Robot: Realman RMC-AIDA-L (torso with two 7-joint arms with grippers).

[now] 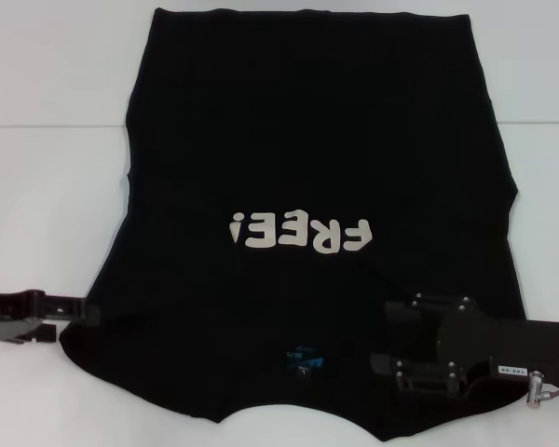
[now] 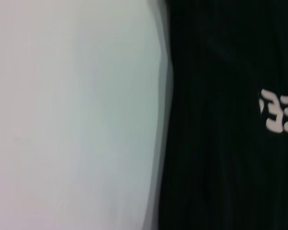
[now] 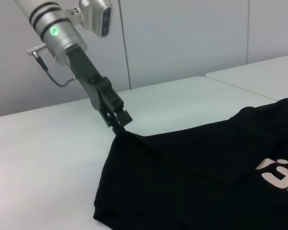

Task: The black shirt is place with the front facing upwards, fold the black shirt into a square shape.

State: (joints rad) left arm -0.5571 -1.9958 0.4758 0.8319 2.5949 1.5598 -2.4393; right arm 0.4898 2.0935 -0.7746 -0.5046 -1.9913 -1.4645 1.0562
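Black shirt [image 1: 307, 140] flat, front up, collar toward robot, hem away

From the head we look forward and steeply down on the white table [image 1: 47, 186] with the large black fabric T-shirt [image 1: 307, 140] spread on it. Our left wrist camera sits very close over that shirt's edge [image 2: 221, 143], facing down. Our right wrist camera looks low across the table toward the left gripper [image 3: 121, 122]. All three share the shirt's white block letters [image 1: 298, 233].
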